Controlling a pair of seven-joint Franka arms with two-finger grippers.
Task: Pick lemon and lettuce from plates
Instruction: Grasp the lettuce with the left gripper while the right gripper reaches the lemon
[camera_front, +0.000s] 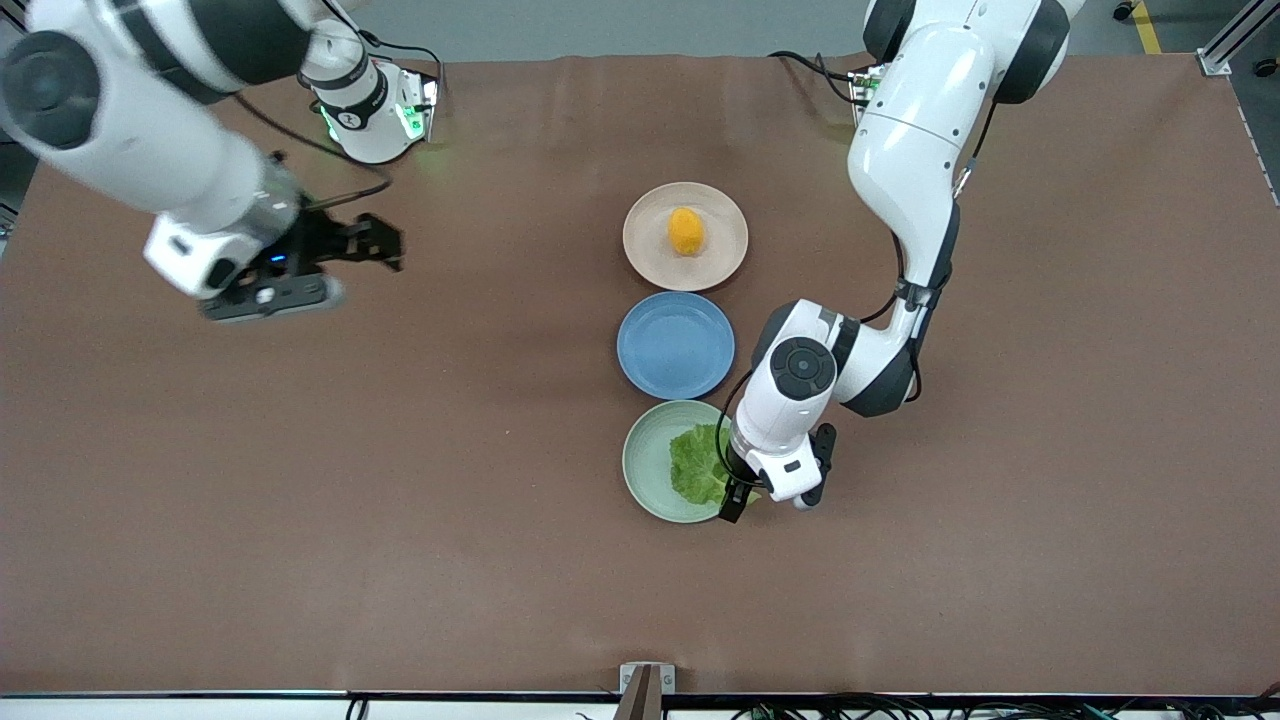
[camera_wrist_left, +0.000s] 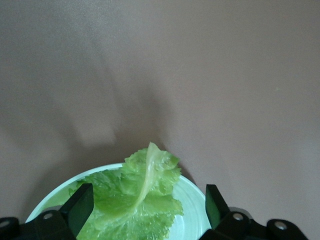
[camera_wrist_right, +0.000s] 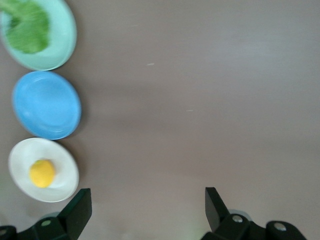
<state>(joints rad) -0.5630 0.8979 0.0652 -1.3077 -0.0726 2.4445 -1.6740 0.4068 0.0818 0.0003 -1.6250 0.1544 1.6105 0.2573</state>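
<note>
The lemon (camera_front: 686, 231) lies on the cream-beige plate (camera_front: 722, 262), the plate farthest from the front camera. The lettuce (camera_front: 697, 465) lies on the pale mint green plate (camera_front: 643, 463), the nearest one. My left gripper (camera_front: 775, 490) is open and low over that plate's edge toward the left arm's end; in the left wrist view (camera_wrist_left: 146, 205) its fingers straddle the lettuce (camera_wrist_left: 135, 200) on the plate (camera_wrist_left: 196, 200). My right gripper (camera_front: 385, 245) is open and empty over bare table toward the right arm's end. Its wrist view (camera_wrist_right: 147, 205) shows the lemon (camera_wrist_right: 42, 173), the lettuce (camera_wrist_right: 27, 22) and both plates (camera_wrist_right: 62, 187) (camera_wrist_right: 60, 50).
A blue plate (camera_front: 675, 345) with nothing on it sits between the two task plates, also in the right wrist view (camera_wrist_right: 47, 105). The brown table (camera_front: 400, 500) is bare toward both ends. A small bracket (camera_front: 645, 680) sits at the table edge nearest the front camera.
</note>
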